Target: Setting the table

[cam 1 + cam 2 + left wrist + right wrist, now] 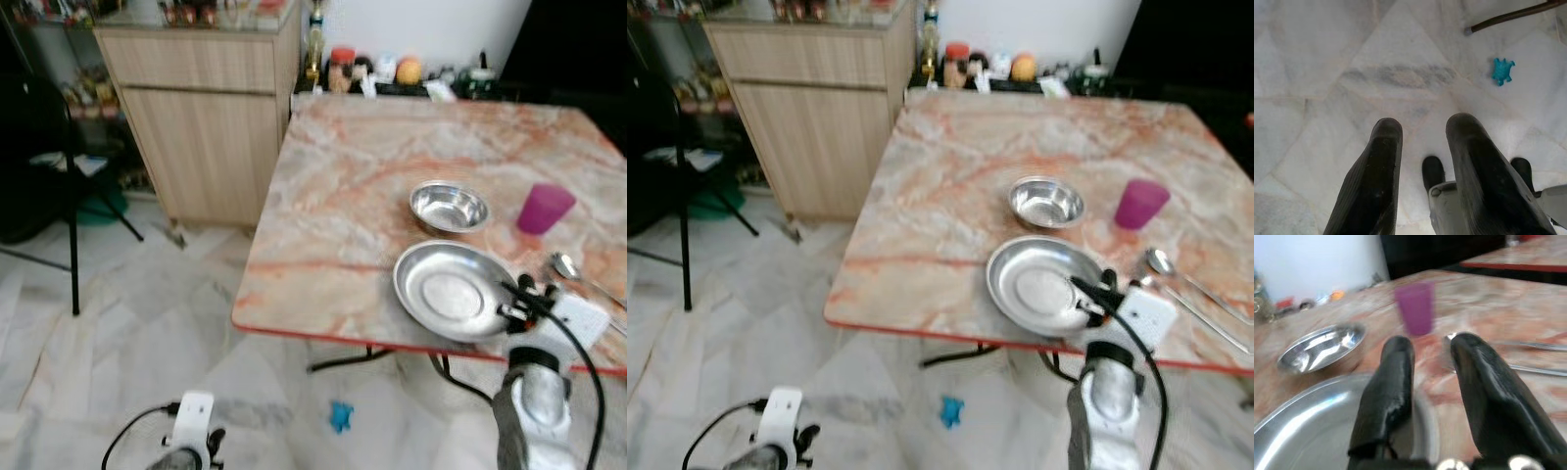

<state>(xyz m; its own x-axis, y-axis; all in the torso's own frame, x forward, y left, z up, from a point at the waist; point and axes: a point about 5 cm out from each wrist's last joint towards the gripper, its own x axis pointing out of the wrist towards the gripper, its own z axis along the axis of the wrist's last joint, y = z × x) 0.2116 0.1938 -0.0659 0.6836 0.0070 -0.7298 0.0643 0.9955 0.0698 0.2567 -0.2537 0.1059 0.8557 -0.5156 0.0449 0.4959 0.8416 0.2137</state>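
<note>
We see the right end effector [1427, 350] with fingers narrowly parted, holding nothing, poised over the plate's [451, 291] right rim near the desk [343, 186] edge. Beyond the plate sit the bowl [449, 207] and purple cup [545, 208], the spoon [1162, 261] just right. The left end effector [1422, 132] hangs low over the floor, fingers slightly apart

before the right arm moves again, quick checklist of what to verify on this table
1. Right gripper fingers apart, nothing between them: ok.
2. Right gripper position: over the near right rim of the plate; contact: cannot tell.
3. Plate fully on the table: ok, though near the front edge.
4. Bowl upright beyond the plate, apart from it: ok.
5. Purple cup upright: ok.
6. Spoon lies right of the plate: ok.
Left gripper hangs idle over the floor.
</note>
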